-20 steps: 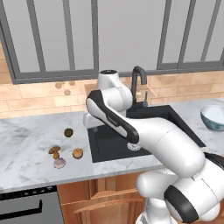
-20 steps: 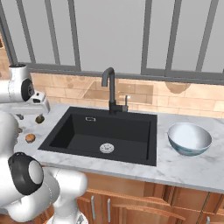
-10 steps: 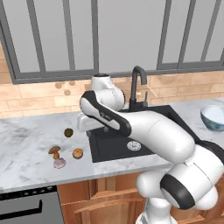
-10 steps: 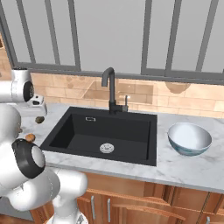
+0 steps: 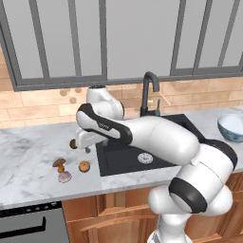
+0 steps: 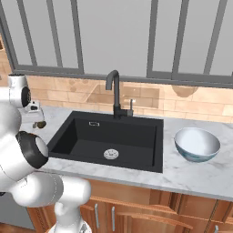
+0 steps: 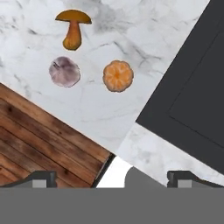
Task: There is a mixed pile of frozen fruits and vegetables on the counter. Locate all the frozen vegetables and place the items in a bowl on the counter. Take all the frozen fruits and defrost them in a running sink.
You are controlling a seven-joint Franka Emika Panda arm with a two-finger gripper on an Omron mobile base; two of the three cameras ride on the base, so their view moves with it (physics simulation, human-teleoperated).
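- Claw [image 5: 81, 148] hangs over the counter [image 5: 28, 156] just left of the sink [image 5: 152, 149], fingers spread fully, holding nothing; likely lining up a first pick.
- Mushroom [image 7: 72, 27], pale bulb [image 7: 64, 71] and orange ball [image 7: 118, 75] lie loose left of the sink, near the counter's front edge, none sorted yet.
- Dark olive ball [image 5: 73, 144] sits just beside the claw.
- Bowl [image 6: 197, 143] waits right of the sink, well apart from the pile, so vegetables need a long carry.

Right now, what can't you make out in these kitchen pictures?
- Dark olive ball: left base view, partly hidden behind the tool.
- Bowl: left base view, cut by the right edge.
- Tool fingertips: hand view, only their tops show above the bottom band.
- Faucet: whether water runs, unclear.
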